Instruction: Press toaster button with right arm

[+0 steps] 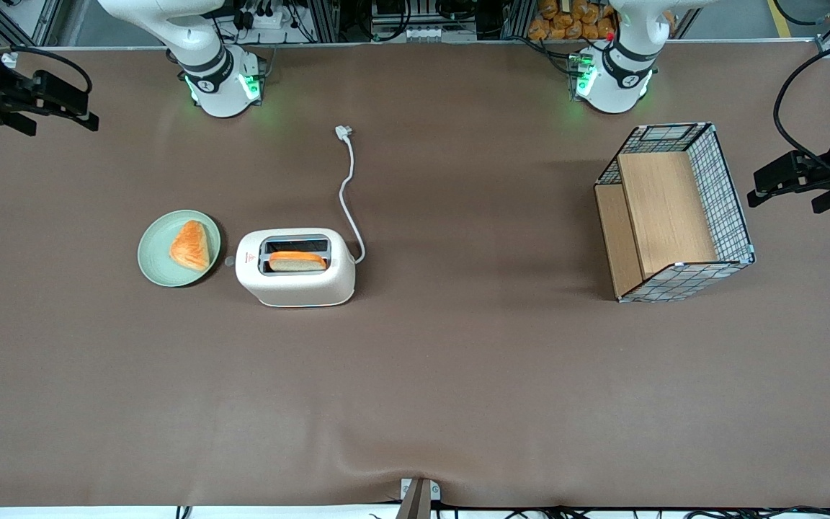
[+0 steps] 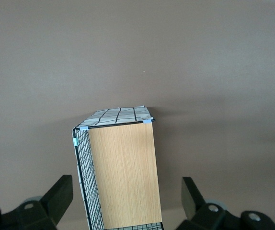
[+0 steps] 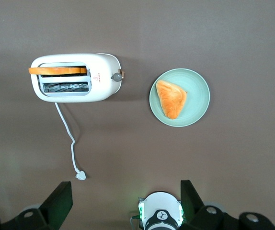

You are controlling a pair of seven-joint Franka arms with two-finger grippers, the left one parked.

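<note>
Right wrist view: black two-finger gripper (image 3: 123, 201) hangs high, jaws wide apart and empty; light cream-white plastic toaster (image 3: 75, 76) may slide, so press its small grey button (image 3: 114, 76) squarely.

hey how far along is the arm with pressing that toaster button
Done: a slice of bread already sits in the toaster. In hand: nothing yet; the gripper hangs open, high above the table, apart from the toaster. Left: come down to the toaster button on the end face beside the green plate and press it.
</note>
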